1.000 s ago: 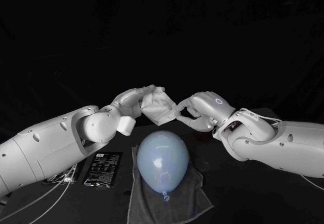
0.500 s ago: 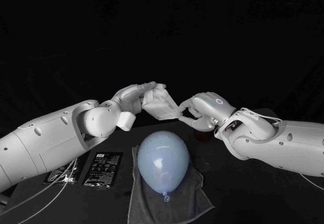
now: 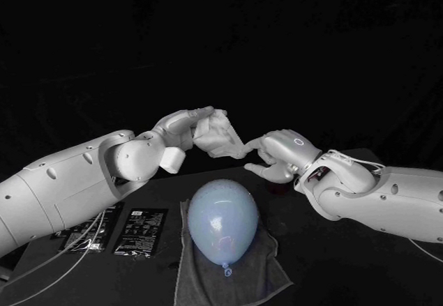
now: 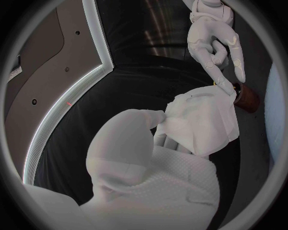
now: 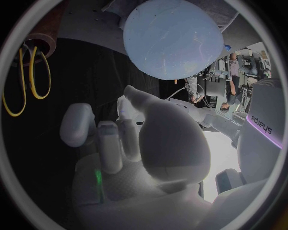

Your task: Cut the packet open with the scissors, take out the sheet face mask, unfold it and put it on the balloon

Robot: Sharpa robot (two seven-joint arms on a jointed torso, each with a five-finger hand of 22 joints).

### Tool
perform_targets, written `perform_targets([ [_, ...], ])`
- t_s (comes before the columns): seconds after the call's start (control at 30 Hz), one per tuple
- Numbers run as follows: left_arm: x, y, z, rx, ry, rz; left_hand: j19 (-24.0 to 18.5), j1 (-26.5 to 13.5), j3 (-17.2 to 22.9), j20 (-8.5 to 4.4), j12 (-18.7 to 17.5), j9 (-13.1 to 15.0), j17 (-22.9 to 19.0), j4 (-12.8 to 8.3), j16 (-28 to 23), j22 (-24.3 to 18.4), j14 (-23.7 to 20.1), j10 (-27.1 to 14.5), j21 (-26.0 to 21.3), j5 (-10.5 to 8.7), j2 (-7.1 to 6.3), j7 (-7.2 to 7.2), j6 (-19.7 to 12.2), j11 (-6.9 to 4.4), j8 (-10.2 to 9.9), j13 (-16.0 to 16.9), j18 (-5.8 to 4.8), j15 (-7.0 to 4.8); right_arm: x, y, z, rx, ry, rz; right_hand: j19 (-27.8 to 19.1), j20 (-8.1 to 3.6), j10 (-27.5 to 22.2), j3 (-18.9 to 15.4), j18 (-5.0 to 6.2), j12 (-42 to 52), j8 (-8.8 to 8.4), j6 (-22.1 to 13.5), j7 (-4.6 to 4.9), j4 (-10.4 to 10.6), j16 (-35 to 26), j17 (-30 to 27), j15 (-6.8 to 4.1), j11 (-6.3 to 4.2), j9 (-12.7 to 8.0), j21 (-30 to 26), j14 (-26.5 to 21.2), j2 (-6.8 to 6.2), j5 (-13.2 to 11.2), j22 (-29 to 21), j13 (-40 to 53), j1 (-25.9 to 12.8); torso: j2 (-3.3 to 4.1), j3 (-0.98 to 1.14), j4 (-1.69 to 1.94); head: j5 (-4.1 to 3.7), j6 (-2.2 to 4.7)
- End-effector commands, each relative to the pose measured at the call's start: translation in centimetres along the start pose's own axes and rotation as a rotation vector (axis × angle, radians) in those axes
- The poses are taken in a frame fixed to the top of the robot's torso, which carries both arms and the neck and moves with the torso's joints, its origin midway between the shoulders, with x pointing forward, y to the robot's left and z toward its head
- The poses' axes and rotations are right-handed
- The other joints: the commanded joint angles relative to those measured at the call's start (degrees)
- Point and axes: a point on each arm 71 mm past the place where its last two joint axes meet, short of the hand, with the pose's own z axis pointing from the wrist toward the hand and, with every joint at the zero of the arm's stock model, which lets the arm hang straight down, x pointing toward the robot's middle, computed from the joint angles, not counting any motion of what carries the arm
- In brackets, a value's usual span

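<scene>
Sheet face mask (image 3: pixel 216 138) is out, half-folded at centre frame, pinched between fingers of left hand (image 3: pixel 185 131), touched by right hand (image 3: pixel 277 153); balloon (image 3: pixel 223 219) below not yet covered.

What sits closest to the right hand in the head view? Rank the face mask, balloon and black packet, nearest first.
1. Face mask: touched by the right hand, held up high.
2. Balloon: below, on the towel.
3. Black packet: beyond the balloon, on the left arm's side.
</scene>
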Motion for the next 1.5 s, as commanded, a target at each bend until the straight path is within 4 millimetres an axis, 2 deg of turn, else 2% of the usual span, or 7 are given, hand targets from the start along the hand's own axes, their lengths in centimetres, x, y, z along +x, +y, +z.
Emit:
perform_targets([
  [0.03, 0.3, -0.1, 0.1, -0.010, 0.021, 0.010, 0.33, -0.40, 0.23, 0.05, -0.13, 0.07, -0.09, 0.05, -0.32, 0.09, -0.33, -0.54, 0.36, 0.13, -0.01, 1.95, 0.44, 0.00, 0.10, -0.05, 0.47, -0.12, 0.0, 0.0, 0.0, -0.002, -0.006, -0.016, -0.05, 0.15, 2.78, -0.36, 0.25, -0.21, -0.35, -0.42, -0.06, 0.00, 0.09, 14.66, 0.32, 0.28, -0.12, 0.03, 5.98, -0.78, 0.33, 0.21, 11.41, -0.04, 0.04, -0.01, 0.02, -0.05, 0.09],
  [0.47, 0.0, -0.4, 0.3, -0.008, -0.005, 0.020, 0.45, -0.41, 0.24, 0.02, -0.12, 0.08, -0.10, 0.07, -0.35, 0.10, -0.39, -0.66, 0.42, 0.12, 0.04, 1.98, 0.45, 0.03, 0.11, -0.04, 0.47, -0.10, 0.2, -0.5, -0.2, 0.033, 0.033, -0.044, 0.45, 0.20, 3.15, -0.39, 0.14, 0.45, 0.26, 2.45, -0.11, 0.45, 0.24, 15.08, 0.36, 0.25, -0.07, 0.72, 6.08, -0.14, 0.33, 0.77, 11.82, 0.28, 0.02, -0.05, 0.08, 0.02, 0.20],
  [0.67, 0.0, -0.6, 0.6, -0.004, -0.015, 0.023, 0.53, -0.42, 0.25, -0.01, -0.12, 0.08, -0.10, 0.09, -0.36, 0.11, -0.41, -0.72, 0.46, 0.13, 0.06, 2.00, 0.44, 0.04, 0.10, -0.04, 0.48, -0.09, 0.6, -1.4, -0.4, 0.089, 0.104, -0.090, 0.18, 0.14, 3.04, -0.48, 0.27, 0.25, 0.38, 3.42, -0.32, 0.71, 0.16, 14.83, 0.31, 0.13, -0.12, 0.11, 6.02, 0.04, 0.32, 0.46, 11.69, 0.20, 0.03, -0.11, 0.03, -0.04, 0.21],
  [1.0, -0.2, -0.8, 0.8, -0.001, -0.028, 0.027, 0.62, -0.42, 0.25, -0.03, -0.11, 0.08, -0.11, 0.09, -0.37, 0.12, -0.43, -0.78, 0.50, 0.12, 0.08, 2.01, 0.43, 0.06, 0.10, -0.04, 0.50, -0.09, 0.0, -2.1, -0.7, 0.129, 0.042, -0.084, 0.69, -0.03, 3.46, -0.58, 0.09, 0.97, 0.60, 4.70, -0.61, 1.12, 0.24, 15.08, 0.14, -0.12, -0.16, 0.96, 6.08, 0.39, 0.32, 1.08, 12.13, 0.11, 0.02, 0.01, 0.06, -0.01, 0.22],
  [1.23, -0.2, -0.9, 0.9, 0.002, -0.034, 0.032, 0.67, -0.43, 0.24, -0.05, -0.11, 0.09, -0.12, 0.11, -0.38, 0.13, -0.46, -0.83, 0.53, 0.12, 0.09, 2.01, 0.42, 0.07, 0.09, -0.03, 0.49, -0.07, -0.2, -2.5, -0.8, 0.255, -0.012, 0.123, 1.33, 0.11, 3.94, -2.16, -0.14, 1.80, 0.30, 5.21, -0.08, 3.40, 0.24, 15.08, 0.27, 0.23, -0.45, 1.75, 6.08, -0.27, 0.31, 1.66, 12.65, -2.56, 0.00, -0.04, -0.01, 0.06, 0.48],
  [1.37, -0.2, -0.9, 1.0, 0.005, -0.038, 0.033, 0.70, -0.44, 0.24, -0.05, -0.11, 0.09, -0.12, 0.12, -0.40, 0.13, -0.49, -0.87, 0.54, 0.12, 0.08, 2.01, 0.42, 0.07, 0.09, -0.03, 0.48, -0.06, 0.6, -3.1, -0.7, 0.406, 0.020, 0.340, 0.41, 0.44, 3.33, -5.09, 0.26, 0.68, -0.82, 3.67, 0.56, 6.00, 0.11, 14.71, 0.74, 0.87, -1.01, -0.37, 5.99, -2.37, 0.34, 0.43, 11.94, -6.15, -0.03, -0.08, -0.01, 0.08, 0.47],
  [1.5, -0.2, -0.9, 1.0, 0.008, -0.039, 0.034, 0.70, -0.44, 0.24, -0.05, -0.11, 0.09, -0.12, 0.12, -0.40, 0.13, -0.49, -0.87, 0.54, 0.12, 0.08, 2.01, 0.42, 0.07, 0.09, -0.03, 0.48, -0.06, 1.9, -3.5, -0.5, 0.546, 0.071, 0.558, -0.94, 1.15, 2.26, -8.15, 0.76, -0.86, -1.96, 1.51, 1.31, 8.07, -0.28, 13.60, 1.49, 1.56, -1.54, -3.08, 5.70, -2.99, 0.55, -1.03, 10.97, -7.16, -0.01, -0.07, 0.10, 0.07, 0.48],
])
